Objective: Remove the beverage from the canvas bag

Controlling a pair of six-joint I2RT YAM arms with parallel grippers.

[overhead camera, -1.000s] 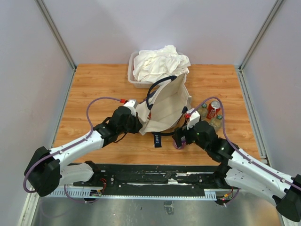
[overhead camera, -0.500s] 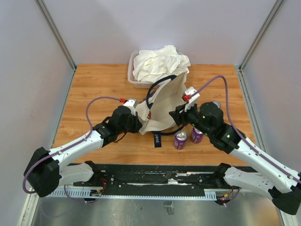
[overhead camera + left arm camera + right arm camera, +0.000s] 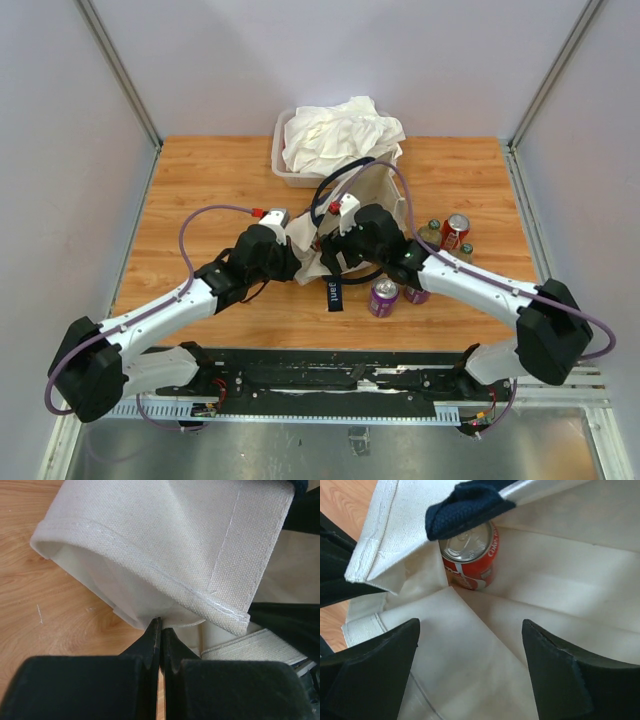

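Note:
The cream canvas bag (image 3: 372, 192) lies on the table, mouth toward the arms, with navy straps (image 3: 330, 185). My left gripper (image 3: 294, 262) is shut on the bag's left mouth edge; in the left wrist view its tips (image 3: 159, 621) pinch the canvas hem (image 3: 175, 545). My right gripper (image 3: 336, 250) is open at the bag's mouth. In the right wrist view it (image 3: 471, 625) is empty inside the bag (image 3: 560, 580). A red can (image 3: 470, 555) stands deeper in the bag, ahead of the fingers and apart from them, partly under a navy strap (image 3: 465, 505).
Two purple cans (image 3: 384, 297) (image 3: 416, 293) stand on the table just right of the bag's front. Two bottles (image 3: 431, 233) (image 3: 462, 255) and a red can (image 3: 455, 231) stand further right. A clear tub (image 3: 277, 160) holding a white cloth heap (image 3: 340, 135) sits behind the bag.
My right arm left the purple cans at the front right and swung left to the bag's mouth, now empty. The left gripper has kept its hold on the bag.

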